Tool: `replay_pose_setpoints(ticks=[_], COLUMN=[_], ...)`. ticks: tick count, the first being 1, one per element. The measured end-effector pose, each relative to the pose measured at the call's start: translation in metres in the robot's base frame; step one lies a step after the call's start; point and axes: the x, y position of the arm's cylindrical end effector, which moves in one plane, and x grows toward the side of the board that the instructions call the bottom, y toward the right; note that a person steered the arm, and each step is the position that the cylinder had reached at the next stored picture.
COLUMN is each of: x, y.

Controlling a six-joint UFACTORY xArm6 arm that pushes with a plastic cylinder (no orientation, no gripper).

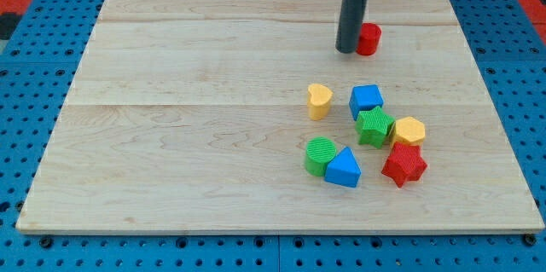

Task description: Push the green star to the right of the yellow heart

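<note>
Camera view: pictured low and right of centre on the pale wooden board, the green star, well apart from my tip, which stood far toward the view's top, planted on the board just left of a red block of unclear shape, touching it or nearly so. Seen as a bare dark rod with nothing to open or close, pressing on no task block.

Lay flat, the green star, its ridged top face up and points spread all around; no long axis to be made out, no single heading to be told. Sat to the right of the yellow heart and slightly lower, a small gap of bare wood between the two.

Crowded on most sides: blue cube-like block touching the star's upper edge, yellow hexagon-like block against its right side, red star just below that. Farther down and left, green cylinder and blue triangular block side by side, touching each other, a short way off the green star. Blue block placed between tip and green star on the straight line down the board. Yellow heart stood clear on its left, upper and lower sides. Blue pegboard framed the board on every side.
</note>
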Motion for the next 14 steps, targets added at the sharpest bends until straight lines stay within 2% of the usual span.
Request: replay_pose_setpoints(ticks=[1, 2, 3, 4, 6, 7, 8, 9, 10, 11, 12, 13, 14], x=[-0.029, -0.078, -0.039, -0.024, -0.032, -0.006, 0.062, 0.103, 0.163, 0.155, 0.126, 0.098, 0.088], y=[0.03, 0.018, 0.018, 0.027, 0.048, 0.07, 0.088, 0.089, 0.038, -0.053, -0.016, 0.002, 0.001])
